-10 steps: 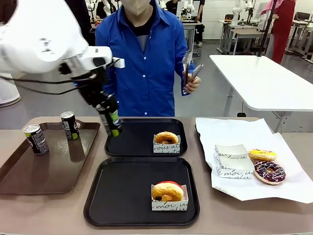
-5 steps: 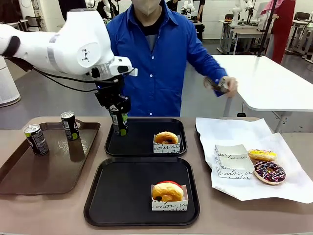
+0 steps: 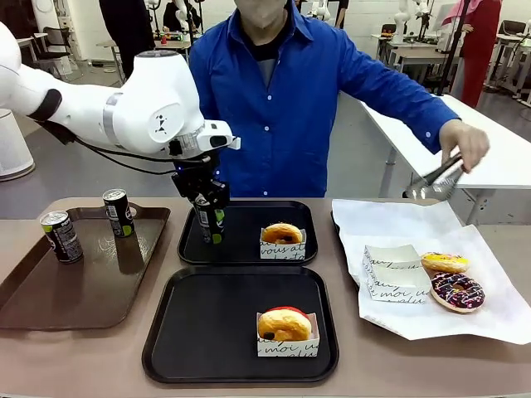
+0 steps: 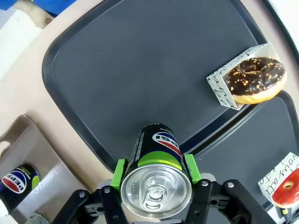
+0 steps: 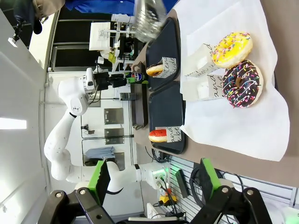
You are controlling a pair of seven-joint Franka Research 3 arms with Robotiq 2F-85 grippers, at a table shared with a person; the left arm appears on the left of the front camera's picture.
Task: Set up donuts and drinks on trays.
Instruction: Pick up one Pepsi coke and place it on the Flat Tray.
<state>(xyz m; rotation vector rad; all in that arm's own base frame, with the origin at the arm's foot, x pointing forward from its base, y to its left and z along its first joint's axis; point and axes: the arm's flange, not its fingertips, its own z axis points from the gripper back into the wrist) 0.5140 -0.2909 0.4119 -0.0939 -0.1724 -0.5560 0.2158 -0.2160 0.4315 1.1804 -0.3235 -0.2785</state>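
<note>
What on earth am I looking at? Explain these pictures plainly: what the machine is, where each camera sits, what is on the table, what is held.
This is a robot with two white arms at a table, with a person in a blue shirt opposite. One picture looks across the table from the robot's side; the other two come from cameras on the wrists, looking along the jaws.

The left gripper is shut on a dark can over the far black tray, which holds a boxed donut. The near black tray holds another boxed donut. Two more cans stand on the brown tray. On white paper lie two loose donuts and two empty boxes. The person holds tongs. The right gripper is open, holding nothing.
</note>
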